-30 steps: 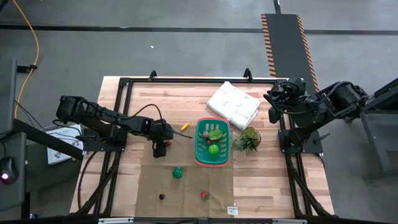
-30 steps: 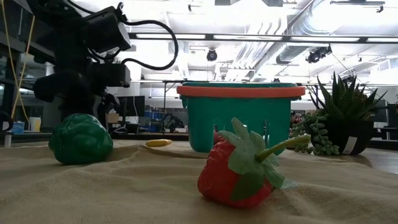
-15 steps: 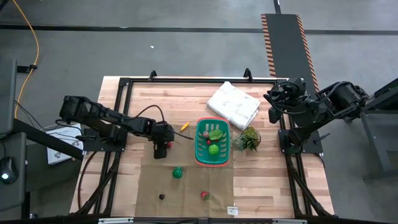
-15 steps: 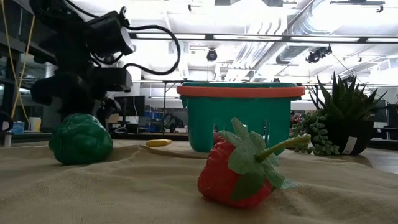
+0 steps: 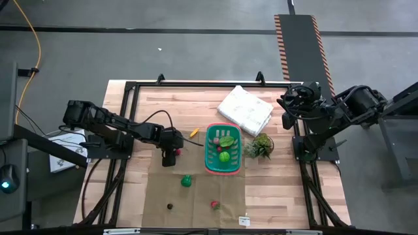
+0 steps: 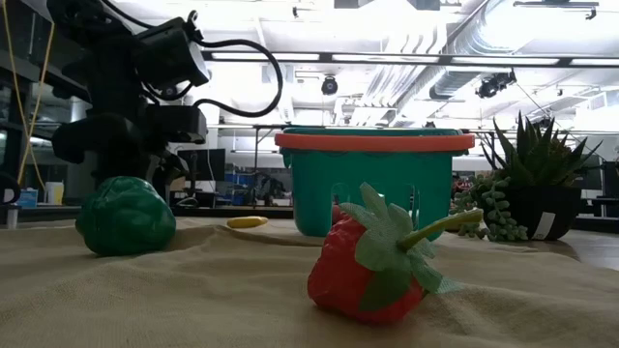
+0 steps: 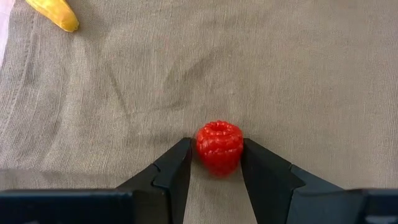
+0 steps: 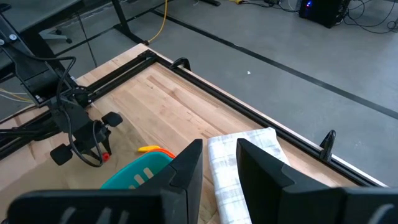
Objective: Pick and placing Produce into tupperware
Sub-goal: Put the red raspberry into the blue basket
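Since a second ago, my left gripper (image 7: pixel 214 171) shifted slightly toward basket (image 5: pixel 223 149), now steady, fingers clamped on raspberry (image 7: pixel 219 147) above cloth (image 7: pixel 298 74). Pick looks done; carry comes next. Basket near, open cloth between, yellow piece (image 7: pixel 54 13) aside. Right gripper (image 8: pixel 219 163) parked high above table's right side, fingers narrowly apart, empty.

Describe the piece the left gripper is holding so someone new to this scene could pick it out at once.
Start from the teal basket mid-table and go toward the left arm, over the tan cloth. Between the left gripper's fingers is a small red raspberry. Its round, bumpy, leafless shape sets it apart from the leafy strawberry and the yellow piece.
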